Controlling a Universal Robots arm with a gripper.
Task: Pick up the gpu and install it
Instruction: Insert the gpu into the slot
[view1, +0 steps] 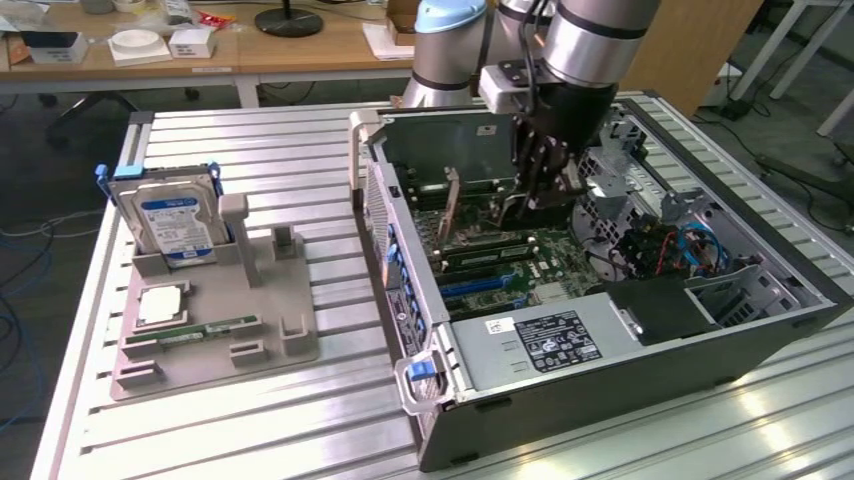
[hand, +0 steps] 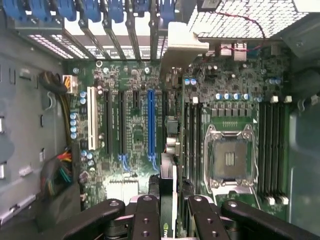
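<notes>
The gpu (hand: 171, 150) is a thin dark card seen edge-on, with a pale metal bracket at its far end near the blue slot latches. My gripper (hand: 167, 212) is shut on it, with black fingers (hand: 145, 215) on either side. The card hangs over the green motherboard (hand: 125, 150), just beside the long blue slot (hand: 151, 120). In the exterior view my gripper (view1: 534, 200) reaches down into the open computer case (view1: 641, 340), and the gpu (view1: 481, 210) stands upright between it and the case's rear wall. Whether the card touches a slot I cannot tell.
On the exterior view's left, a grey fixture (view1: 214, 340) holds a silver hard drive (view1: 171, 222), a square chip (view1: 160, 305) and a green memory stick (view1: 200, 330). Inside the case are the CPU socket (hand: 227, 157), memory slots (hand: 272, 150) and cable bundles (hand: 62, 170).
</notes>
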